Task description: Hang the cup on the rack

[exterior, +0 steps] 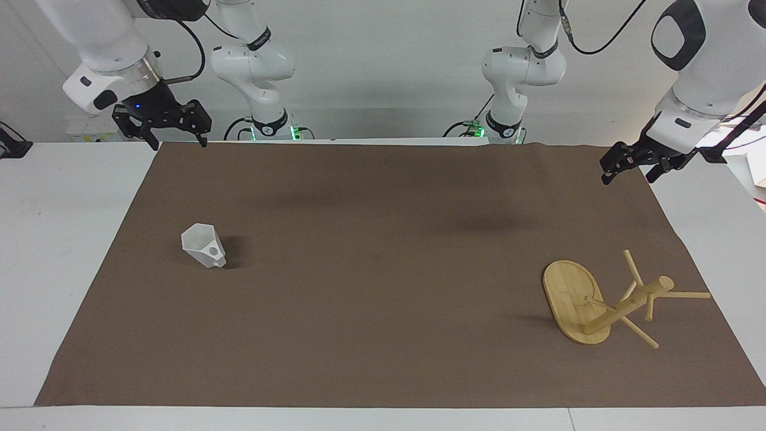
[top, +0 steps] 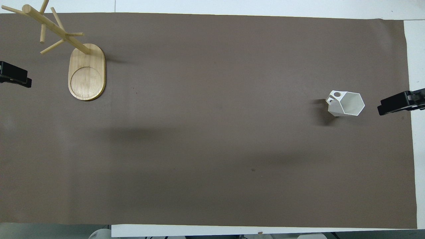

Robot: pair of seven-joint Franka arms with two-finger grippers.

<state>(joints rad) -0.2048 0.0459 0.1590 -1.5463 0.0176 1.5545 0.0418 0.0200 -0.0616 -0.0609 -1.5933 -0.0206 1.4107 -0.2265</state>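
The white faceted cup (exterior: pixel 203 245) stands mouth up on the brown mat toward the right arm's end, its handle with the round hole turned toward the middle of the table; it also shows in the overhead view (top: pixel 345 103). The bamboo rack (exterior: pixel 574 299) stands toward the left arm's end on its oval base (top: pixel 87 71), its post and pegs bare. My right gripper (exterior: pixel 176 143) is open, raised over the mat's edge, apart from the cup; it shows beside the cup in the overhead view (top: pixel 395 104). My left gripper (exterior: pixel 627 178) (top: pixel 13 76) is open, raised over the mat's edge beside the rack.
The brown mat (exterior: pixel 383 287) covers most of the white table (exterior: pixel 60 239). Two more white arm bases stand at the robots' end of the table (exterior: pixel 263 90).
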